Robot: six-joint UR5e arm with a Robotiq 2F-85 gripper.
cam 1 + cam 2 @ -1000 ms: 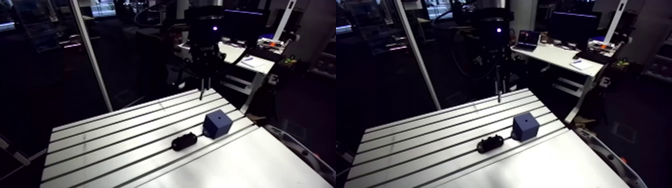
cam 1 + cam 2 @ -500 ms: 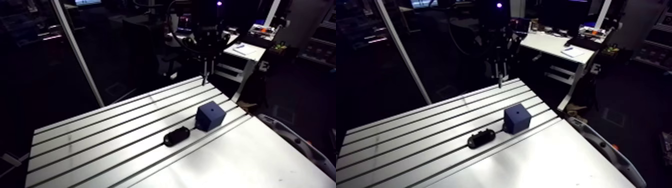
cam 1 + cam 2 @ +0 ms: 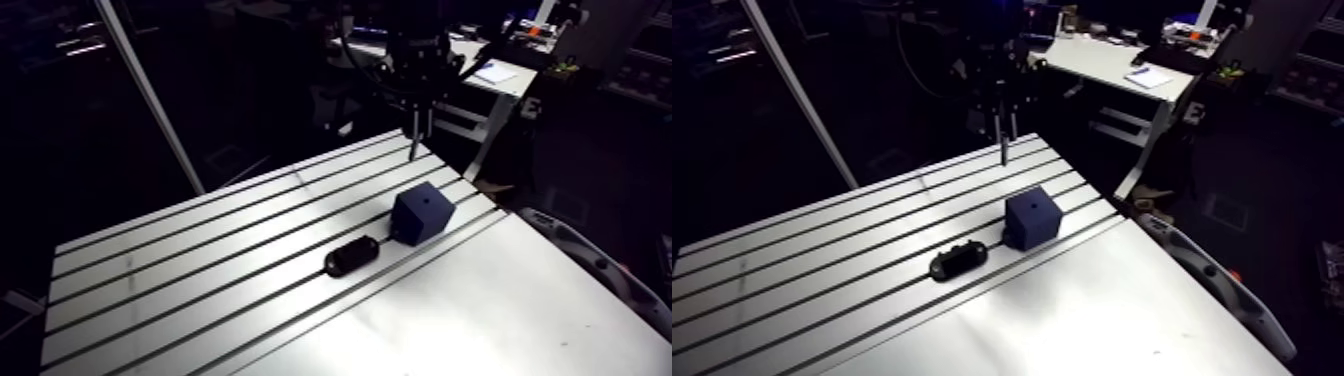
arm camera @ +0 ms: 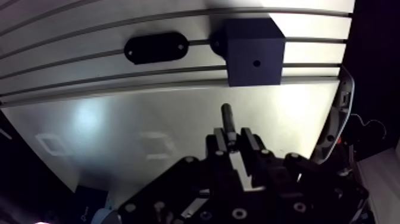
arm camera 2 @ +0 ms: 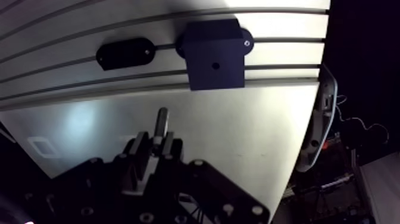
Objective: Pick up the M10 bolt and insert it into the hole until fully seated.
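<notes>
From my seat the end effector is clenched on the M10 bolt: the wrist view shows its two fingers pressed against either side of the bolt's near end, with the shank standing out straight ahead of them. The bolt reads as a slim, dark, round rod with a blunt tip; I cannot make out any thread. In that view the tip sits short of the blue block, apart from it and not lined up with the hole, a small dark dot in the middle of the block's facing side. None of that grip detail is legible in the arm view, where the fingers are only thin pale prongs below the dark gripper body. What the arm view gives me instead is height: the bolt hangs upright in the air, point down, clear of both the block and the surface. The block sits across the slots of the surface, with a black oval piece just beside it along the same slot.
</notes>
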